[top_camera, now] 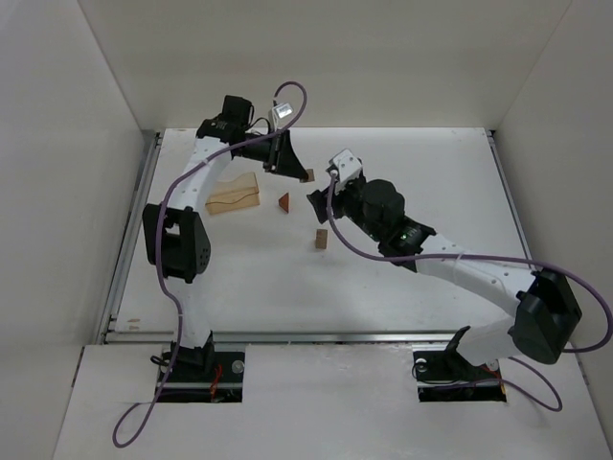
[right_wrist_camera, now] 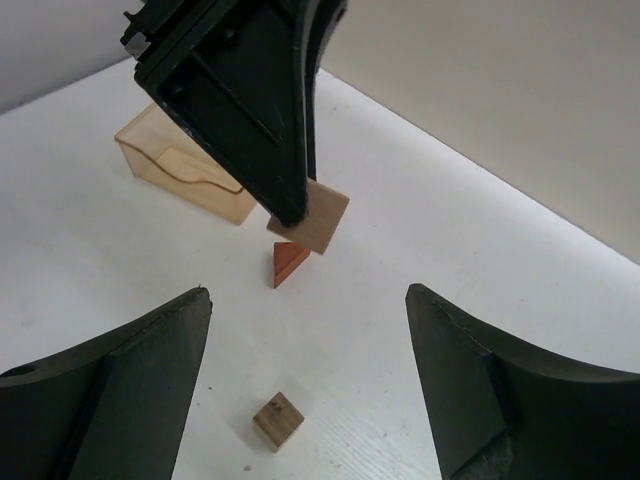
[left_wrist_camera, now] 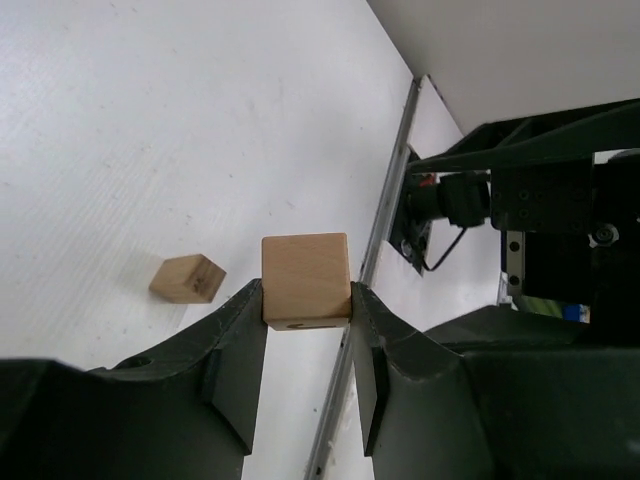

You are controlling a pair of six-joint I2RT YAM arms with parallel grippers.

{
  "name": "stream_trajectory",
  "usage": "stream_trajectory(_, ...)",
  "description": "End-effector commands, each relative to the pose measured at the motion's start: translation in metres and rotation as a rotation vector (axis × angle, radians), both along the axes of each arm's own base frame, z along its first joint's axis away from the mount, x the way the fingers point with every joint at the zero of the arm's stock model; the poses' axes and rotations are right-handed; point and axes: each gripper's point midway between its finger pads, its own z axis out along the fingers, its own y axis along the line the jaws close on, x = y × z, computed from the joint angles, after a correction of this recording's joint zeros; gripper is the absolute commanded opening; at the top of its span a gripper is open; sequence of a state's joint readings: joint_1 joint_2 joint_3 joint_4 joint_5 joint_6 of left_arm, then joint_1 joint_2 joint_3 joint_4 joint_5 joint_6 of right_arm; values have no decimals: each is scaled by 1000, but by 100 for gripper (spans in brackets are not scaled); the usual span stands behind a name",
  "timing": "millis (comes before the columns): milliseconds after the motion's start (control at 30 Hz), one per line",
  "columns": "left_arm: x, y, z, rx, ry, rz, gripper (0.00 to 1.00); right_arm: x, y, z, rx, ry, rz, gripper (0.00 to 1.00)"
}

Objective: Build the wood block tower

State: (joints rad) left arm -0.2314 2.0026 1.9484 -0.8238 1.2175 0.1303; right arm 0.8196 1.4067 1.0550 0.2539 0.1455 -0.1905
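Note:
My left gripper [top_camera: 299, 172] is shut on a tan wooden cube [top_camera: 307, 175], clamped between both fingers in the left wrist view [left_wrist_camera: 305, 280], and holds it off the table. In the right wrist view that cube [right_wrist_camera: 315, 222] hangs just above and behind the reddish-brown triangular roof piece [right_wrist_camera: 288, 262], which lies on the table [top_camera: 283, 202]. A small tan cuboid [top_camera: 321, 239] stands alone nearer the arms; it also shows in both wrist views [right_wrist_camera: 277, 420] [left_wrist_camera: 187, 278]. My right gripper [top_camera: 319, 203] is open and empty [right_wrist_camera: 305, 340], above the small cuboid.
A larger light-tan object [top_camera: 233, 195] lies left of the roof piece, also in the right wrist view [right_wrist_camera: 185, 170]. White walls enclose the table [top_camera: 431, 192] on three sides. A metal rail [left_wrist_camera: 385, 210] runs along its edge.

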Motion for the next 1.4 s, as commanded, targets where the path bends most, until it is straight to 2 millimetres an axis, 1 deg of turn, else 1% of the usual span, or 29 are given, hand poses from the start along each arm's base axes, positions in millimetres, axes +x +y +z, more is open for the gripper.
stream_trajectory(0,22,2,30,-50,-73,95,0,2,-18,48,298,-21,-116,85)
stream_trajectory(33,28,2,33,-48,-86,131,0,1,-23,38,326,-4,-114,85)
stream_trajectory(67,27,4,35,-46,-91,169,0,0,-24,41,372,-1,-95,86)
stream_trajectory(100,42,2,47,-74,-126,245,0,-3,-23,53,454,-1,-61,86)
stream_trajectory(133,45,2,52,-92,-132,285,0,-3,-22,55,475,4,-22,86)
stream_trajectory(167,44,3,41,-100,-96,319,0,-3,-22,59,495,3,-7,87)
stream_trajectory(200,47,2,64,-158,-176,341,0,-2,-21,53,501,15,-8,87)
stream_trajectory(233,48,1,66,-177,-153,352,0,0,-24,63,528,-17,-9,87)
stream_trajectory(267,50,-1,68,-206,-84,373,0,2,-29,58,532,-23,-18,87)
stream_trajectory(300,46,-2,70,-218,-36,371,0,2,-29,60,544,-36,-15,87)
stream_trajectory(333,48,-4,66,-235,-5,370,0,4,-34,69,568,-67,-20,87)
stream_trajectory(367,48,-5,66,-251,26,378,0,7,-32,63,553,-58,-4,87)
stream_trajectory(400,44,-6,59,-272,149,395,0,5,-30,63,550,-56,13,87)
stream_trajectory(433,45,-8,65,-312,148,396,0,10,-28,58,537,-47,18,87)
stream_trajectory(467,43,-8,67,-335,188,390,0,7,-23,58,531,-44,51,87)
stream_trajectory(500,42,-9,69,-358,219,394,0,7,-19,52,519,-32,64,87)
stream_trajectory(533,38,-14,63,-372,315,388,0,6,-18,54,524,-39,75,87)
stream_trajectory(567,39,-14,73,-401,287,378,0,7,-16,53,536,-35,77,87)
stream_trajectory(667,33,-18,68,-390,309,360,0,11,-16,46,539,-37,68,87)
stream_trajectory(700,33,-18,67,-386,317,362,0,19,-20,40,542,-25,32,87)
stream_trajectory(767,33,-18,65,-382,325,364,0,25,-18,42,539,-20,21,87)
stream_trajectory(833,31,-22,69,-384,319,351,0,30,-13,29,512,-1,14,87)
stream_trajectory(867,31,-22,69,-384,319,351,0,33,-12,31,514,-4,14,87)
stream_trajectory(900,28,-26,69,-383,321,343,0,34,-11,27,509,3,12,87)
stream_trajectory(1000,28,-26,69,-383,321,342,0,39,-12,30,521,-10,-6,86)
stream_trajectory(1100,27,-26,61,-375,339,347,0,41,-12,38,540,-32,-10,86)
stream_trajectory(1167,27,-26,61,-375,339,347,0,42,-12,43,537,-45,-9,86)
stream_trajectory(1200,27,-26,61,-375,339,347,0,44,-10,38,532,-38,-11,86)
stream_trajectory(1367,27,-26,61,-375,339,347,0,44,-12,51,561,-72,-13,80)
